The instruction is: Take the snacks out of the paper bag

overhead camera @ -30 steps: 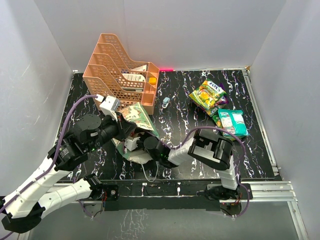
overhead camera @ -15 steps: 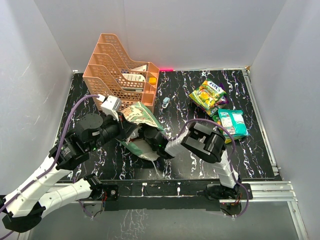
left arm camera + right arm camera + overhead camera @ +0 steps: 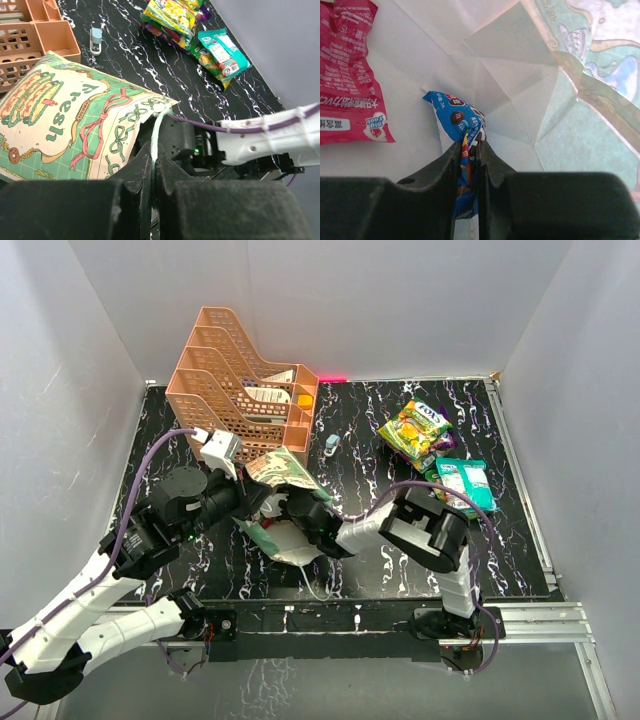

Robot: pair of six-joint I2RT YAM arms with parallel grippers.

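Observation:
The mint-green paper bag (image 3: 281, 471) lies on its side with its mouth toward the arms; its patterned side (image 3: 65, 125) takes up the left part of the left wrist view. My left gripper (image 3: 152, 167) is shut on the bag's cord handle. My right gripper (image 3: 470, 147) is inside the bag's cream interior, shut on a blue snack packet (image 3: 454, 117). A pink snack packet (image 3: 345, 75) lies inside to its left. On the table to the right lie a yellow-green packet (image 3: 415, 428) and a teal one (image 3: 463, 483).
The orange lattice rack (image 3: 240, 380) stands at the back left, touching the bag's far end. A small pale blue-white object (image 3: 331, 445) lies between the rack and the packets. My right arm (image 3: 260, 140) reaches across in front of the bag's mouth.
My right gripper has gone deeper into the bag and its jaws have closed on the blue packet. The bag's mouth has shifted slightly. The left gripper keeps its hold.

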